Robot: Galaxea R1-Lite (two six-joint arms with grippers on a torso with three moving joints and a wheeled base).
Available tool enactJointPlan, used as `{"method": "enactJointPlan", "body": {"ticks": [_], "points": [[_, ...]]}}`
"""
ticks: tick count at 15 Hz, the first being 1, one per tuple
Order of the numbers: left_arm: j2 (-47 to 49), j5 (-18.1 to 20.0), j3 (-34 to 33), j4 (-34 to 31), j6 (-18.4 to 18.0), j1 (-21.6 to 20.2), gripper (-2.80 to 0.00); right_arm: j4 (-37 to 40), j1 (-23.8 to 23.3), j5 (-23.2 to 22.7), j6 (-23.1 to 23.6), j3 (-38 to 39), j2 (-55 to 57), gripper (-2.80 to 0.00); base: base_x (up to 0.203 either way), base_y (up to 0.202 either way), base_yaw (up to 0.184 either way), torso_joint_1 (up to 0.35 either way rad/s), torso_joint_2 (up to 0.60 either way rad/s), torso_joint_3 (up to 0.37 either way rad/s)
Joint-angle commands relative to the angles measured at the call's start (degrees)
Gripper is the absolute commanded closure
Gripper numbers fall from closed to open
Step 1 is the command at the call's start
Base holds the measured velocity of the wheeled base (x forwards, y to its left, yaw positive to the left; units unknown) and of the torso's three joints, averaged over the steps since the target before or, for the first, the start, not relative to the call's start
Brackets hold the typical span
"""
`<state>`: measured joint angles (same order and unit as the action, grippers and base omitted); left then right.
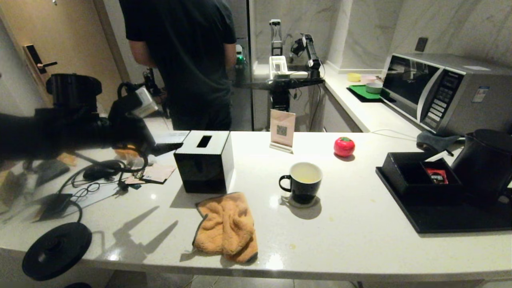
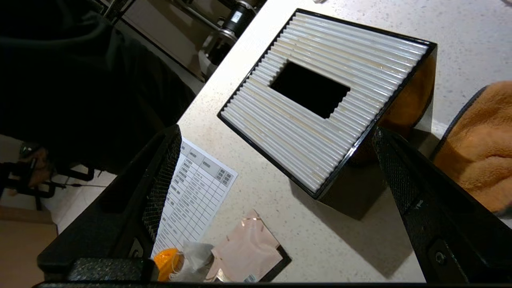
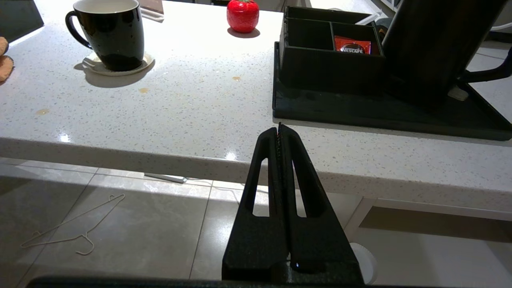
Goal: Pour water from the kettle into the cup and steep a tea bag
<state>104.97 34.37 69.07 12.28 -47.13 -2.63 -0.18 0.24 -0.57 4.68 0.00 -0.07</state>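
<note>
Dim room, hard shadows — counter (image 1: 352, 224) glare

On the white counter (image 1: 352, 224) stands a black tissue box (image 1: 205, 162) with a ribbed white top, and an orange cloth (image 1: 227, 228) lies crumpled just in front of it. A small card stand (image 1: 282, 130) and a red tomato-shaped object (image 1: 344, 147) sit further back. At the right — a black tray (image 1: 436, 220) and a microwave (image 1: 436, 90). A flat black disc (image 1: 56, 250) lies at the near left edge.

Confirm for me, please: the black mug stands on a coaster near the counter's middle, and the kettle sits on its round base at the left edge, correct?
Not quite. The mug is as you say, but the kettle stands on the black tray at the right; the round base lies bare, as the head view shows.
</note>
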Motion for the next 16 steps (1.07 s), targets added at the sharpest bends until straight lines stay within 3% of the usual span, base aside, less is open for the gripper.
{"method": "enactJointPlan", "body": {"ticks": [1, 5, 8, 14, 16], "points": [[-0.82, 0.27, 0.01, -0.15, -0.24, -0.01, -2.8, -0.08, 0.02, -0.04, 0.06, 0.0, 0.07, 0.0, 0.0, 0.0, 0.0, 0.0, 0.0, 0.0], [-2.1, 1.58, -0.05, -0.06, 0.44, 0.14, -2.8, -0.02, 0.02, -0.04, 0.06, 0.0, 0.07, 0.0, 0.0, 0.0, 0.0, 0.0, 0.0, 0.0], [-5.48, 1.62, -1.35, -0.07, 3.23, 0.17, -2.8, 0.01, 0.02, -0.04, 0.06, 0.0, 0.07, 0.0, 0.0, 0.0, 0.0, 0.0, 0.0, 0.0], [-13.96, 2.69, -6.96, 1.9, 15.05, 0.56, -2.8, 0.01, -0.06, -0.04, 0.06, 0.0, 0.07, 0.0, 0.0, 0.0, 0.0, 0.0, 0.0, 0.0], [-16.24, 2.72, -9.84, 6.55, 20.66, 0.87, -2.8, 0.01, -0.02, -0.04, 0.06, 0.0, 0.07, 0.0, 0.0, 0.0, 0.0, 0.0, 0.0, 0.0]]}}
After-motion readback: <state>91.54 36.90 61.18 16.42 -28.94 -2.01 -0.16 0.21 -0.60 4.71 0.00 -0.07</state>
